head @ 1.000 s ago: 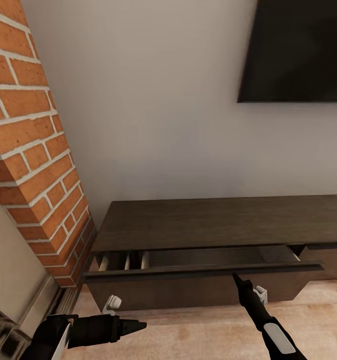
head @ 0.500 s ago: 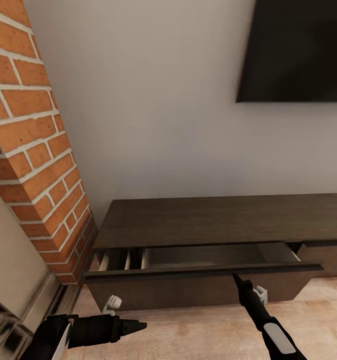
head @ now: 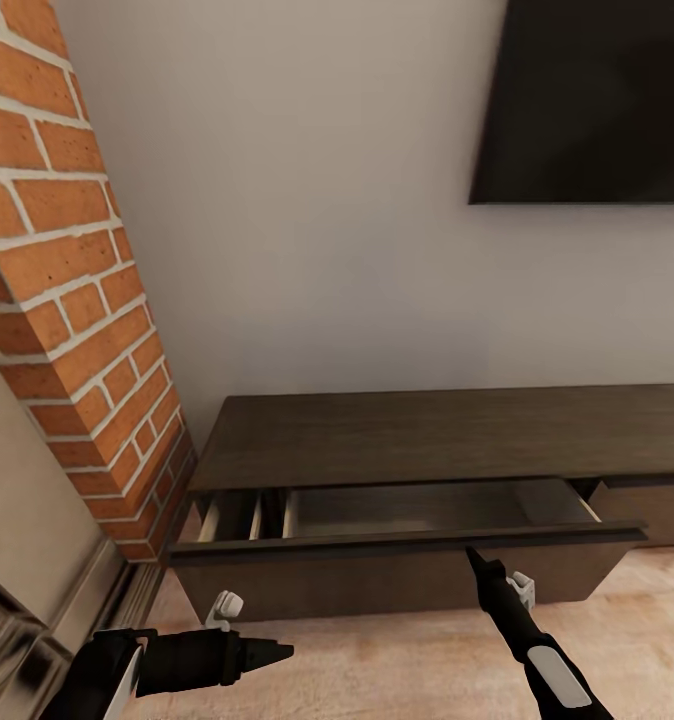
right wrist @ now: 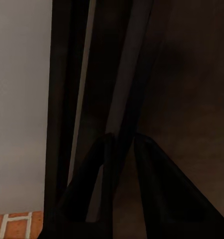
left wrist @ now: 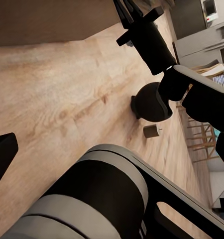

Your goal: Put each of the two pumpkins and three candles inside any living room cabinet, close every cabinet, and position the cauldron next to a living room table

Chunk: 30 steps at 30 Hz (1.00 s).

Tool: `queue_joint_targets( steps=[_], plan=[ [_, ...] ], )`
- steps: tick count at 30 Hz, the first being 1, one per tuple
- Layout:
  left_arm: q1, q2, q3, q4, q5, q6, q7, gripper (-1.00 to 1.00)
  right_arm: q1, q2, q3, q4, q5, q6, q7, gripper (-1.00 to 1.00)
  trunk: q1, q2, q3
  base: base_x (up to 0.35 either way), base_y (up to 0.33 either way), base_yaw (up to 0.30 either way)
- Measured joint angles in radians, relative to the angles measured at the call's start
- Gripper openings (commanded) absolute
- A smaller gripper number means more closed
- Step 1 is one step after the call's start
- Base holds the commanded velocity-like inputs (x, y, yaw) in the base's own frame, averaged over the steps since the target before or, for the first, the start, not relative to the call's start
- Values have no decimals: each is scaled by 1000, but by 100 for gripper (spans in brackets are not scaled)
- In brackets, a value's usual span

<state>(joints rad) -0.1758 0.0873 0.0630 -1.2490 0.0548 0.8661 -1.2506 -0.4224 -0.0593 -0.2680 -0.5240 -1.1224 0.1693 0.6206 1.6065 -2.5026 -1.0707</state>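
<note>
The long dark brown cabinet (head: pixel 447 430) stands against the wall with its left drawer (head: pixel 377 580) pulled partly out, showing a pale inside. My right gripper (head: pixel 474 556) sits at the drawer front's top edge. In the right wrist view its fingers (right wrist: pixel 152 169) straddle that edge, shut on it. My left gripper (head: pixel 277 652) hovers low over the floor, in front of the drawer's left part, open and holding nothing. The left wrist view shows the round black cauldron (left wrist: pixel 148 104) on the floor, partly behind my right arm, with a small beige candle (left wrist: pixel 152 131) beside it. Pumpkins and table are out of view.
A brick column (head: pixel 67 300) rises just left of the cabinet, with a fireplace edge at the lower left. A dark TV (head: pixel 597 100) hangs on the wall above. Light wood floor (head: pixel 397 660) runs in front of the cabinet. Kitchen units (left wrist: pixel 201 20) lie far behind.
The view has shifted slightly. The drawer stands a little further out of the cabinet, showing more of its inside. Both grippers keep their places in the picture.
</note>
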Motion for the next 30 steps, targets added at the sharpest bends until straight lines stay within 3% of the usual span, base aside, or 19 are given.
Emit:
queue_joint_targets(
  steps=[30],
  plan=[
    [0, 0, 0, 0, -2, -6, 2, 100, 0, 0, -3, 0, 1, 0, -1, -100, 0, 0, 0, -68, 0, 0]
  ],
)
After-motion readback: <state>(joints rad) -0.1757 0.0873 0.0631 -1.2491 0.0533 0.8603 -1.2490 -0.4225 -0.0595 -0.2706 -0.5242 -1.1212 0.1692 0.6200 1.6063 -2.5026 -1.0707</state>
